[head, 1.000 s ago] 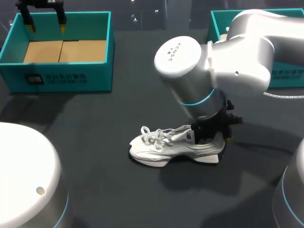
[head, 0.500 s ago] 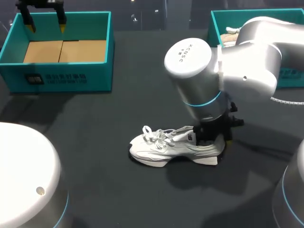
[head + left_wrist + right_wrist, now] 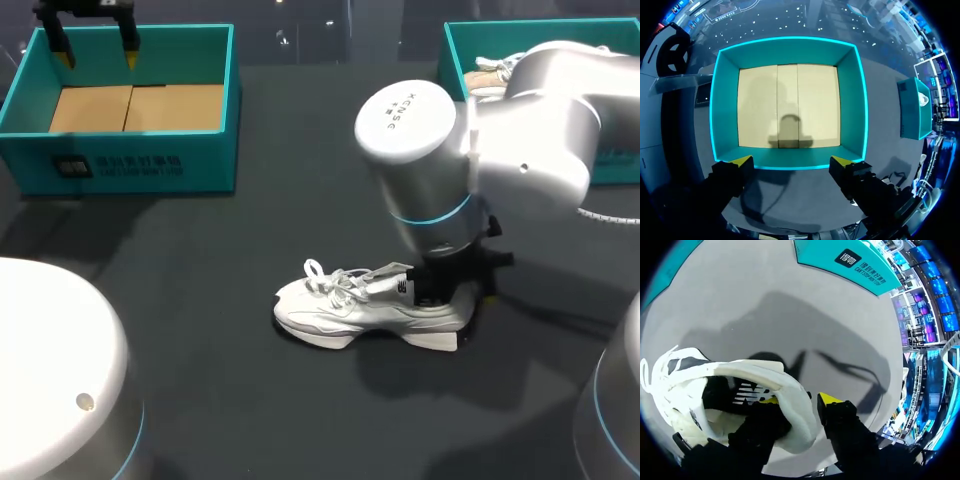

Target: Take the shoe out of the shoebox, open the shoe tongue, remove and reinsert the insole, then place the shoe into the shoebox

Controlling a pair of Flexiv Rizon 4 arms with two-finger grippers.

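A white sneaker point(image 3: 350, 305) lies on the dark table, toe to the left, laces loose. My right gripper point(image 3: 455, 290) is at its heel, mostly hidden under the arm. In the right wrist view the right gripper point(image 3: 797, 400) straddles the heel collar of the sneaker point(image 3: 740, 385). One finger is inside the shoe, the other finger point(image 3: 829, 399) just outside, with a thin gap at its tip. My left gripper point(image 3: 95, 45) hangs open over the empty teal shoebox point(image 3: 135, 165) at the far left. From the left wrist, the left gripper point(image 3: 792, 161) is above the shoebox's near wall point(image 3: 790, 159).
A second teal box point(image 3: 455, 55) stands at the far right with a pale object point(image 3: 485, 70) inside, partly hidden by my right arm. A cable point(image 3: 600, 203) hangs from my right arm near it.
My right arm has shifted slightly to the right above the gripper, but the sneaker has stayed in place. The right fingers have spread apart at the heel. The left arm has not moved.
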